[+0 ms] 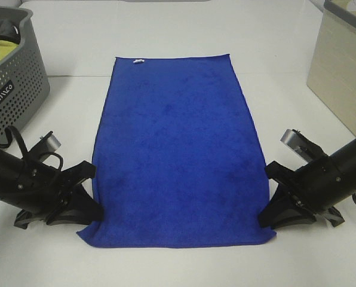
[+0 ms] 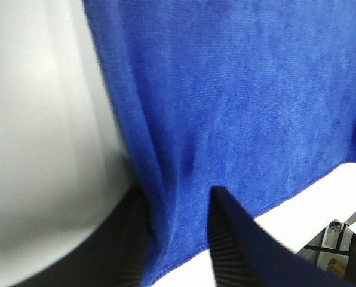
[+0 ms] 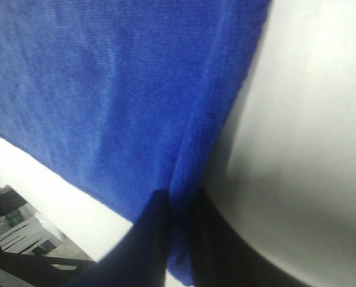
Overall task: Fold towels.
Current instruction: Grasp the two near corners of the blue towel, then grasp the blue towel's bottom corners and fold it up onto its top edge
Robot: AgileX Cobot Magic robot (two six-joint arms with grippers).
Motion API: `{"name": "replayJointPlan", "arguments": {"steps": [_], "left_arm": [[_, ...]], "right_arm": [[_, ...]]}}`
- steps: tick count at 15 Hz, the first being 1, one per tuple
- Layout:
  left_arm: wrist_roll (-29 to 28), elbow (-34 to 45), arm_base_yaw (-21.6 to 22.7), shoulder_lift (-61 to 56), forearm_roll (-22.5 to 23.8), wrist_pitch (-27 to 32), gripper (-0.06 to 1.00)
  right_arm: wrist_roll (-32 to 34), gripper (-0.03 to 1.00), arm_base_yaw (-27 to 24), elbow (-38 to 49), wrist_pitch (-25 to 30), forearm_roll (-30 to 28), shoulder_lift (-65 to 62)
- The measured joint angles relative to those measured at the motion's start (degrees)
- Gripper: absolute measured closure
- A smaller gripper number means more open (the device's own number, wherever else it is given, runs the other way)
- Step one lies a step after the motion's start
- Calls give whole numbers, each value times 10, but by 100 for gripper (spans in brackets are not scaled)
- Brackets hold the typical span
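Note:
The royal-blue towel lies spread flat on the white table, long side running away from me, with its white tag at the far left corner. My left gripper is at the near left corner. In the left wrist view the gripper has its black fingers on either side of the towel's edge, pinching it. My right gripper is at the near right corner. In the right wrist view the gripper is shut on the towel's bunched edge.
A grey perforated basket stands at the far left and holds a yellow-green cloth. A beige box stands at the far right. The towel's near edge lies close to the table's front edge.

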Motion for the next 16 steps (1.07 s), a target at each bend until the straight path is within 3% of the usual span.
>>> {"name": "replayJointPlan", "arguments": {"steps": [1, 3, 7, 13, 16], "left_arm": [[0, 0, 0, 0, 0, 0, 91], [-3, 0, 0, -7, 13, 2, 94], [-70, 40, 0, -72, 73, 6, 94], [-89, 181, 0, -198, 81, 16, 94], [-105, 202, 0, -227, 79, 28, 94]], "right_arm": [[1, 95, 0, 0, -2, 1, 2], [5, 95, 0, 0, 1, 0, 1], [20, 95, 0, 54, -7, -17, -58], [36, 95, 0, 186, -2, -29, -175], [40, 95, 0, 193, 6, -36, -200]]}}
